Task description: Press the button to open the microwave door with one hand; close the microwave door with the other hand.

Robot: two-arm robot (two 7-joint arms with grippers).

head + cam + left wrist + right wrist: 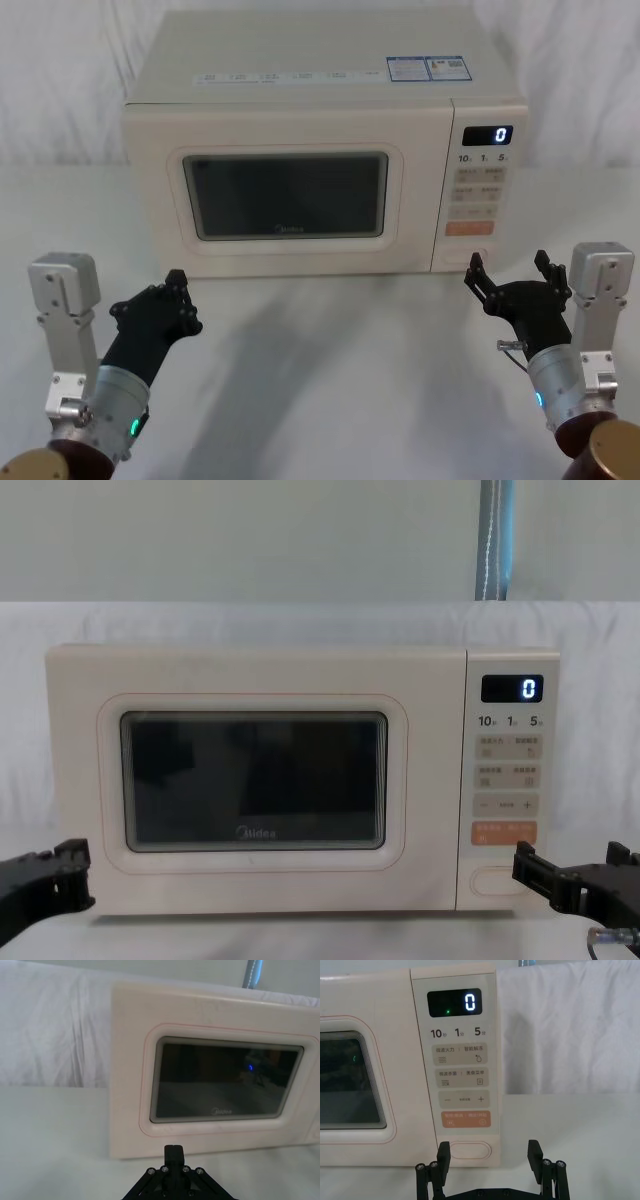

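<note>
Microwave door [285, 200] sits shut in the head view, "Midea" under its window; the display [487, 135] reads 0. At 4 o'clock the right gripper [510, 275] hangs spread and empty; at 8 o'clock the left gripper [165, 300] looks closed, empty. In the right wrist view, the button [470, 1150] lies below "10 1 5".

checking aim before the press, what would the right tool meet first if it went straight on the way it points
Probably the button: the open right tool points at the panel's bottom edge, its near finger level with that key. Depth is unclear.
</note>
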